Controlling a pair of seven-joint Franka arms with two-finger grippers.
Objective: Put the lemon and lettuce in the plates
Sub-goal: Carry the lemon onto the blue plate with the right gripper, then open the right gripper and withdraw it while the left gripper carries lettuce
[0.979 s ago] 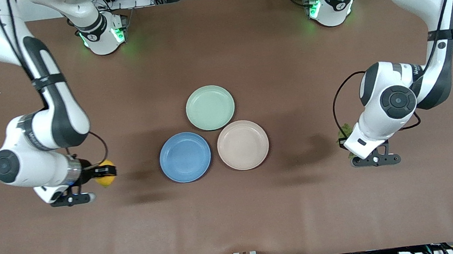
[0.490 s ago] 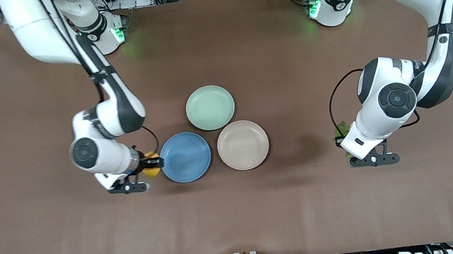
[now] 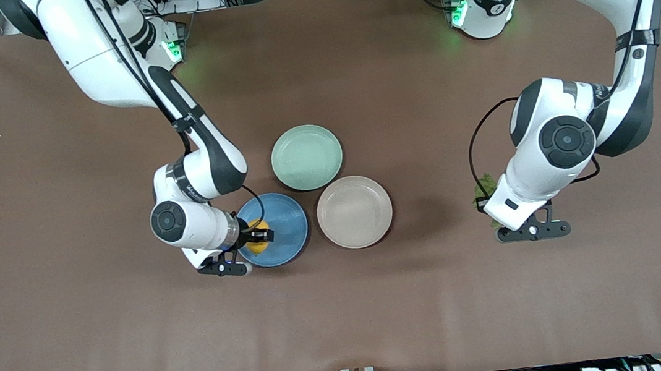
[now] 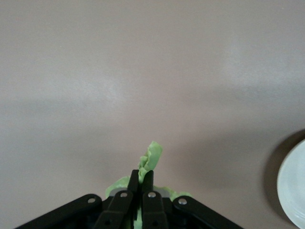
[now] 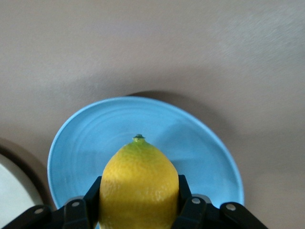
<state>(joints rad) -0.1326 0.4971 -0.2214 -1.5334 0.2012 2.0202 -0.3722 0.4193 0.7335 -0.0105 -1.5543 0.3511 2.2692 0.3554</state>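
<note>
My right gripper point(image 3: 263, 235) is shut on the yellow lemon point(image 3: 257, 244) and holds it over the edge of the blue plate point(image 3: 282, 216) toward the right arm's end. In the right wrist view the lemon point(image 5: 138, 183) fills the space between the fingers above the blue plate point(image 5: 90, 143). My left gripper point(image 4: 141, 175) is shut on the crinkled green lettuce point(image 4: 151, 158) above bare table toward the left arm's end. In the front view the hand covers most of the lettuce point(image 3: 483, 183). The beige-pink plate point(image 3: 356, 232) lies beside the blue one with nothing in it.
A pale green plate point(image 3: 307, 157) lies farther from the front camera, touching the gap between the two other plates. A pale plate rim point(image 4: 294, 188) shows at the edge of the left wrist view. Brown table point(image 3: 346, 320) stretches all around.
The right arm has carried the lemon from the right arm's end of the table to over the blue plate. The left arm has shifted slightly toward the plates with the lettuce.
</note>
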